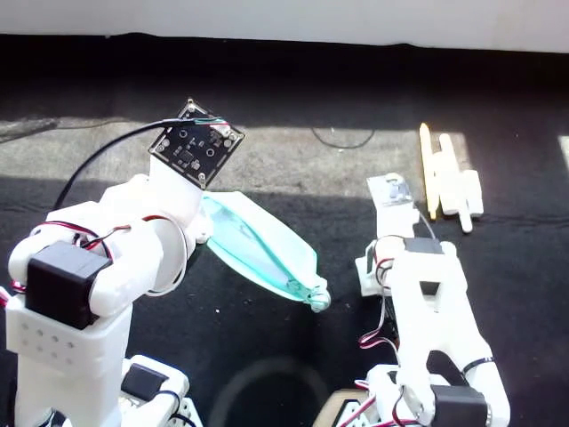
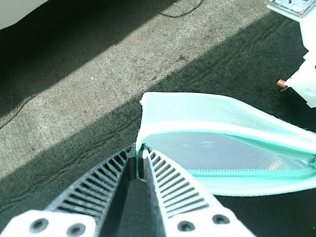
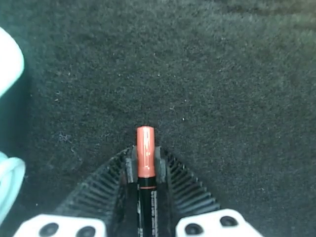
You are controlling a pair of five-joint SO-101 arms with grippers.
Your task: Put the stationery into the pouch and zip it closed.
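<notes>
Mint-green mesh pouch (image 2: 232, 148), zip (image 2: 247, 174) unfastened and mouth gaping, on dark carpet (image 3: 222, 74). One end seam is pinched between the clenched fingers of the left gripper (image 2: 138, 160). Pen (image 3: 145, 148), black barrel with a red end, is clamped in the right gripper (image 3: 144, 158), the red end poking past the fingertips above bare carpet. The high view adds the pouch's slant from the left arm (image 1: 98, 267) towards the right arm (image 1: 427, 294); there the left wrist hides the pinch. Loose stationery (image 1: 449, 182), yellow and white sticks, lies beyond the right arm, well apart from the pouch. A thin cable (image 1: 342, 140) lies farther back.
</notes>
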